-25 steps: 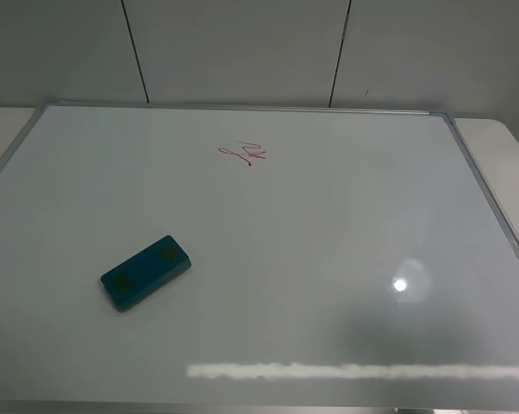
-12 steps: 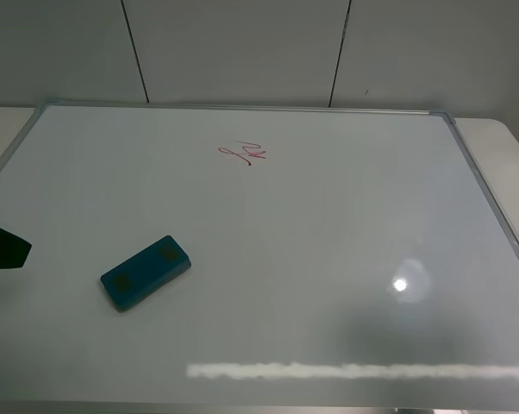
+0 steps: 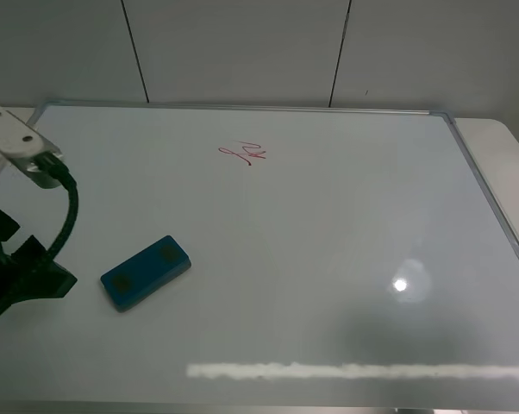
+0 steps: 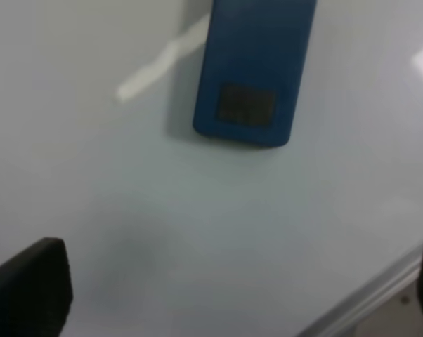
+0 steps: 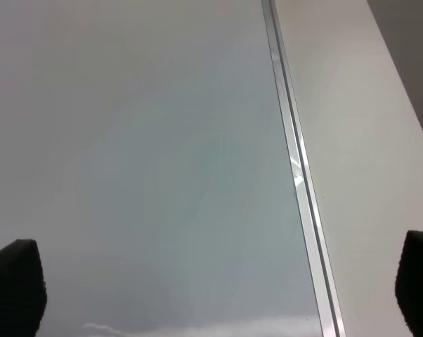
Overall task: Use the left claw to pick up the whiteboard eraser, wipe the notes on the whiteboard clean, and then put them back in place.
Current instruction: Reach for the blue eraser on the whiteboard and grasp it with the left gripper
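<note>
Teal-blue eraser (image 3: 145,272) with two darker patches, red looping scribble (image 3: 243,153), glossy white whiteboard (image 3: 328,224) with silver frame

The blue whiteboard eraser (image 4: 255,70) lay flat on the glossy whiteboard (image 4: 127,196), one dark patch (image 4: 247,105) showing on its top. The left pincer (image 4: 230,288) had its black fingertips (image 4: 29,288) spread wide, clear of the eraser. The board's silver frame (image 4: 366,298) crossed one corner.
</note>
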### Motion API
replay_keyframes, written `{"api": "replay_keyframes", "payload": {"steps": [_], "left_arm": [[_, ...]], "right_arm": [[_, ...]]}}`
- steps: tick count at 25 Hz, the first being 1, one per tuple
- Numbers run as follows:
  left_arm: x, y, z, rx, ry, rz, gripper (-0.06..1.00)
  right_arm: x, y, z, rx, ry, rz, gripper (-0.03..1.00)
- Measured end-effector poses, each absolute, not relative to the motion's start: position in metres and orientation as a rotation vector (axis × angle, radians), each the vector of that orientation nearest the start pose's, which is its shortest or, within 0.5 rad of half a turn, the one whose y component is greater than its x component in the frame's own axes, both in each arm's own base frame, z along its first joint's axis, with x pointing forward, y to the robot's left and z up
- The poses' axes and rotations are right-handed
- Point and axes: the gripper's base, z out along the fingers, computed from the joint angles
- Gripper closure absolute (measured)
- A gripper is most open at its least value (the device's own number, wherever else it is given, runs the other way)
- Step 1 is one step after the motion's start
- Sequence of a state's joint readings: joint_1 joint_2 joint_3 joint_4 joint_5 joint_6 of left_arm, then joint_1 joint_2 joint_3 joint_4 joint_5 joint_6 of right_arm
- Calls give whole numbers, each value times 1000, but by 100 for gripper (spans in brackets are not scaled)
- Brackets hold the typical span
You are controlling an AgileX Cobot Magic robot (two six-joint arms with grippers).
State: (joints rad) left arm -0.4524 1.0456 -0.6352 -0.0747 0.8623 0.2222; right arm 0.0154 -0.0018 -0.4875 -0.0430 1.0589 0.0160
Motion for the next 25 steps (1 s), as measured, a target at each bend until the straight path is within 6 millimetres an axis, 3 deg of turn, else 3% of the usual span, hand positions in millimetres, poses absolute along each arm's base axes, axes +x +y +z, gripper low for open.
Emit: {"api": "replay_keyframes", "payload": {"steps": [10, 19, 25], "left_arm": [[172, -133, 196, 1025, 2648, -90, -5], [208, -156, 170, 1127, 2660, 7, -5], [217, -163, 154, 1153, 2630, 10, -5]], "right_arm": [[-4, -3, 274, 2, 2053, -32, -3], [-4, -3, 274, 2, 2053, -32, -3], [-4, -3, 274, 2, 2053, -32, -3]]}}
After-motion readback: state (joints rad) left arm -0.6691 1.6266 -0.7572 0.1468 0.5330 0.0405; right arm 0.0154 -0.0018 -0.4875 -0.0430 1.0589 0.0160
